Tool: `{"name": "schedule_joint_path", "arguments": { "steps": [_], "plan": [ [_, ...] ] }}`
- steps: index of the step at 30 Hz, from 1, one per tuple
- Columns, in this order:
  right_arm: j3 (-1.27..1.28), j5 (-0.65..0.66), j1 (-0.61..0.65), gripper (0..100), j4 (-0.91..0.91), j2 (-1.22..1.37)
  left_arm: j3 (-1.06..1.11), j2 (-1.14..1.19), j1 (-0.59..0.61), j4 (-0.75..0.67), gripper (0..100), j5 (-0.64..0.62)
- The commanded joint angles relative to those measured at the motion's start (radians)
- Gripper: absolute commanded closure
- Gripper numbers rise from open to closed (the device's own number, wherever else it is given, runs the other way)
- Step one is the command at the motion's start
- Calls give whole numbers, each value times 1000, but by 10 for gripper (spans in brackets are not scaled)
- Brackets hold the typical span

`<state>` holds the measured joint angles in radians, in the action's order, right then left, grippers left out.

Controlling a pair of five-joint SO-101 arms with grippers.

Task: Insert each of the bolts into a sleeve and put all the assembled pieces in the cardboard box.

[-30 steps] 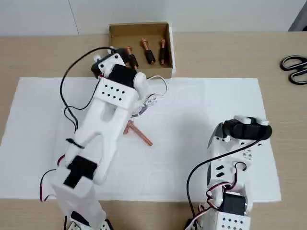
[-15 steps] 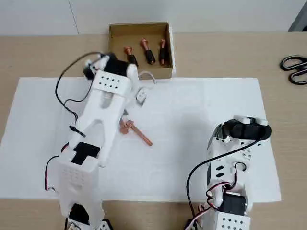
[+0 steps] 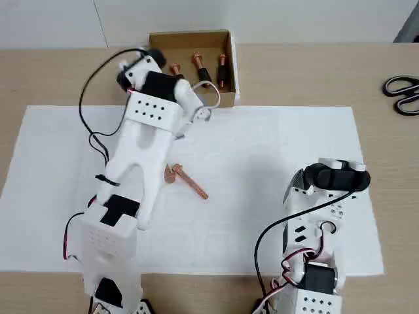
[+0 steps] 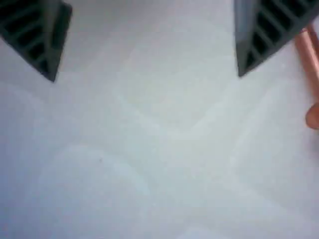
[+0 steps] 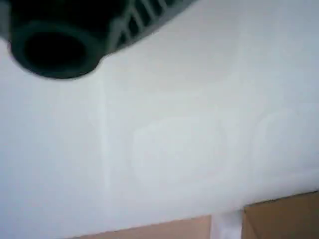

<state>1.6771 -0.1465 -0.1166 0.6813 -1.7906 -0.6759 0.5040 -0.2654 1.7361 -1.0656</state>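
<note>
The left arm (image 3: pixel 147 154) stretches from the near left toward the far side, leaning slightly right, wrist tipped downward. The left gripper (image 4: pixel 147 74) faces down with its fingers (image 4: pixel 37 35) spread wide and nothing between them. The right arm (image 3: pixel 317 222) sits folded up at the near right.

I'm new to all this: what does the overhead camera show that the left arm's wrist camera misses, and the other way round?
The high view adds the open cardboard box holding three copper bolts in black sleeves, the black-handled scissors, the white left arm and the right arm. The left wrist view adds a close look at the left gripper, its dark ribbed fingers spread open. Both show the white paper sheet and a loose copper bolt.
</note>
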Motion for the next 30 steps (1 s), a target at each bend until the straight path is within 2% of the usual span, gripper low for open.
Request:
{"name": "schedule_joint_path", "arguments": {
  "steps": [1, 13, 20, 30],
  "plan": [
    [6, 3, -5, 995, -2, -24, 24, -6, -8, 14, 775, -6],
    [6, 3, -5, 995, 4, -24, 173, -3, -60, 9, 775, -68],
    [6, 3, -5, 995, 4, -24, 189, -5, -58, 14, 775, -68],
    [6, 3, -5, 995, 4, -22, 321, -5, -55, 14, 775, -68]
  ]
}}
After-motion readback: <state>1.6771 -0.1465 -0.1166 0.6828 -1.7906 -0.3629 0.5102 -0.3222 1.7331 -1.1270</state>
